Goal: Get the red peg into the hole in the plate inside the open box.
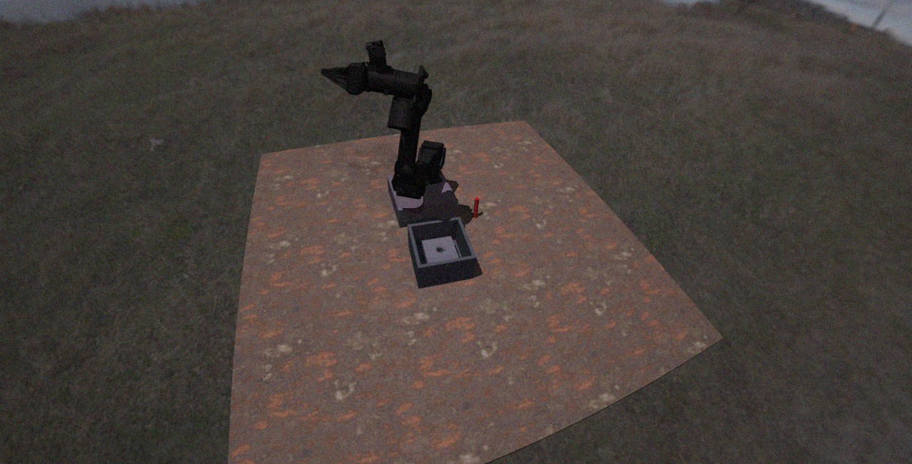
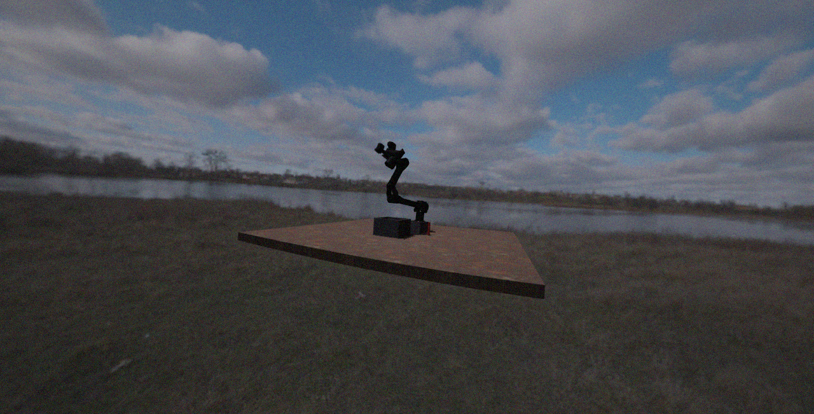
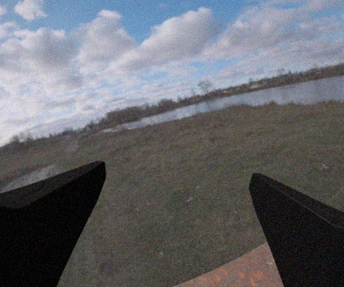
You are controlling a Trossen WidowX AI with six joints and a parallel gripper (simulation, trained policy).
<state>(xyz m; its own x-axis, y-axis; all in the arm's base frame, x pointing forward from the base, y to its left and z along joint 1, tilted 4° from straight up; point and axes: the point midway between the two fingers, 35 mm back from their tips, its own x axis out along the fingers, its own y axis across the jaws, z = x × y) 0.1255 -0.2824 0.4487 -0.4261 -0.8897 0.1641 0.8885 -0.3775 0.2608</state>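
The red peg (image 1: 476, 207) (image 2: 428, 228) stands upright on the table, beside the arm's base and behind the box. The dark open box (image 1: 446, 271) (image 2: 390, 227) sits in front of the base. The pale plate (image 1: 449, 255) at its bottom has a small round hole near its middle; nothing red shows in it. My gripper (image 3: 179, 175) is open and empty, its two black fingertips wide apart in the wrist view. In the top view it is high up and to the left of the base, pointing sideways, far from the peg.
The arm's base block (image 1: 396, 209) stands close behind the box. The mottled brown table (image 1: 357, 346) (image 2: 455, 257) reaches well out around both, and its edge (image 3: 235, 271) shows low in the wrist view. Grass lies beyond the table.
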